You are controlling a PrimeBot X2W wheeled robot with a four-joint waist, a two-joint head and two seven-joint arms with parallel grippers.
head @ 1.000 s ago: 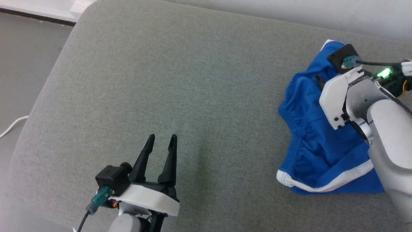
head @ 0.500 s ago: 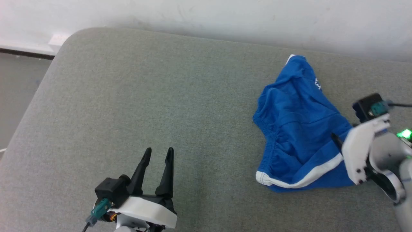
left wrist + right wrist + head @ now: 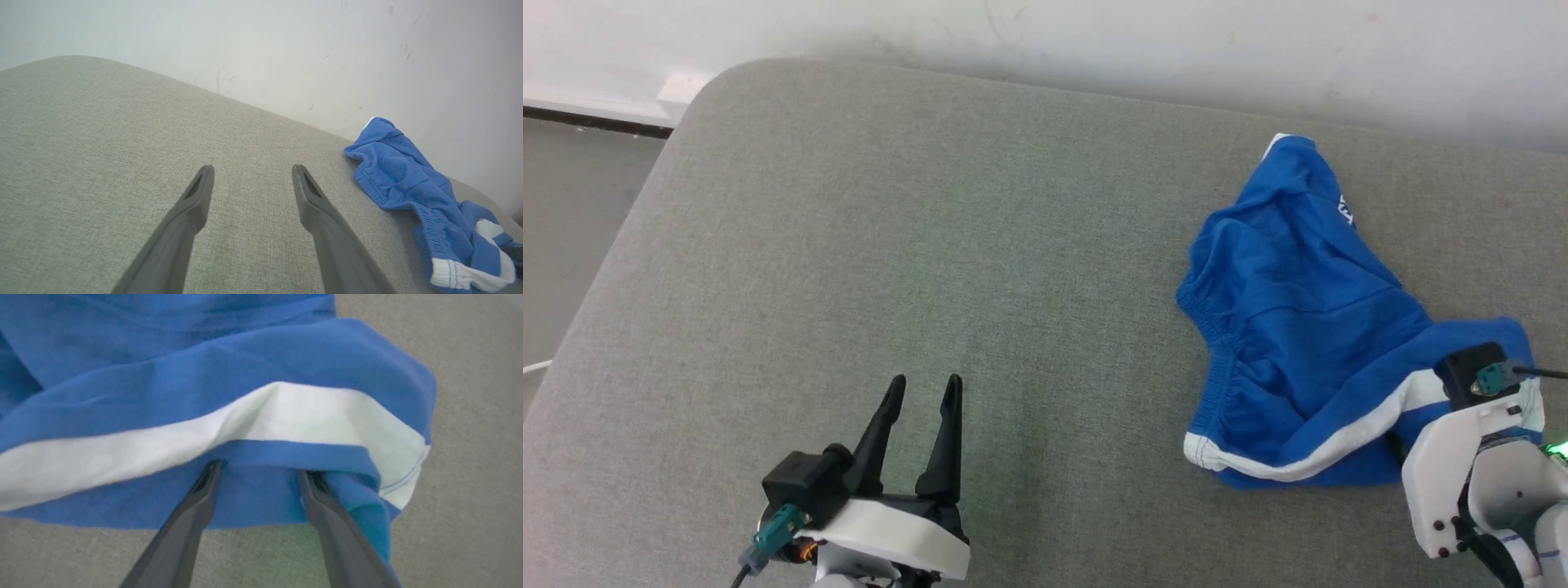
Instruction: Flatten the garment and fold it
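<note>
In the head view the whole picture has shifted, so the camera has moved. Even so, the right gripper (image 3: 1398, 446) has come away from the far part of the garment (image 3: 1298, 327) and now sits at its near right corner, by the white stripe (image 3: 1339, 445). The shorts lie bunched on the right of the grey cushion (image 3: 931, 245), with the gathered waistband (image 3: 1217, 371) turned toward the middle. The left gripper (image 3: 925, 382) stays at the lower left, fingers parted, well apart from the cloth. In the left wrist view those fingers (image 3: 196, 196) stand wide over bare cushion, with the garment (image 3: 400, 179) off to the right against the wall (image 3: 286, 41). In the right wrist view the two fingers (image 3: 204, 490) are spread wide and their tips are tucked under the blue hem (image 3: 294, 451) just below the stripe (image 3: 286, 412). Cloth drapes over them, but they hold nothing. Flattening has probably not begun. The right arm looks placed to pinch this corner and draw the leg out.
</note>
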